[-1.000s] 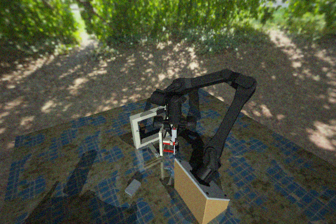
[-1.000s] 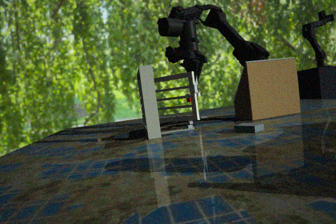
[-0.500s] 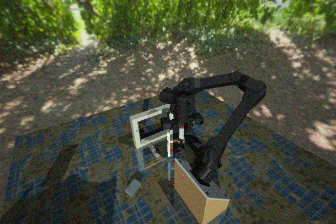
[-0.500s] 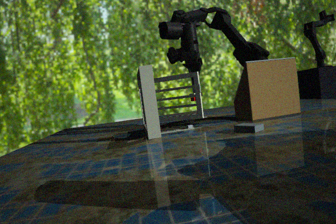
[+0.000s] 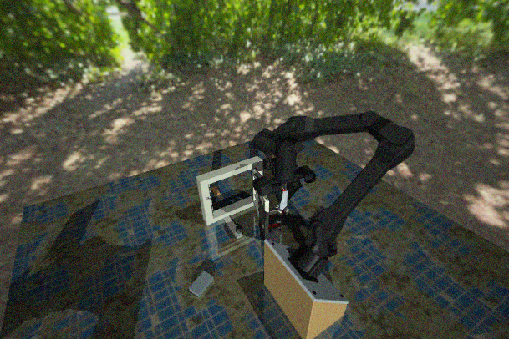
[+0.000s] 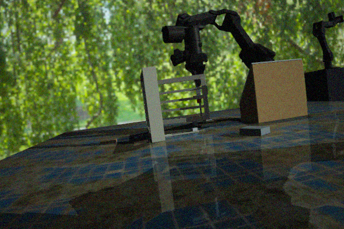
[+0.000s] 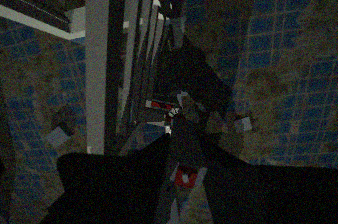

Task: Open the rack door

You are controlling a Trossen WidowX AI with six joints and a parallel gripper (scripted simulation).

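Note:
The white frame (image 5: 205, 202) (image 6: 153, 104) stands upright on the table. Its slatted door (image 5: 267, 213) (image 6: 206, 102) (image 7: 95, 75) stands wide open, swung out on the arm's side, about square to the frame; the exact angle is hard to read. The upright handle (image 5: 283, 201) (image 6: 198, 93) (image 7: 186, 177), white and red, is at the door's free edge. My gripper (image 5: 284, 191) (image 6: 197, 84) (image 7: 182, 138) points down and is shut on the handle's upper part. Red latch parts (image 5: 275, 225) (image 7: 161, 105) show lower down. The fingers hide much of the handle, so its turn is hard to read.
A grey block (image 5: 201, 284) (image 6: 255, 130) lies in front of the arm's tan pedestal (image 5: 290, 288) (image 6: 281, 93). A small orange piece (image 5: 215, 191) lies beyond the frame opening. Another arm (image 6: 325, 42) stands on a dark box at the right.

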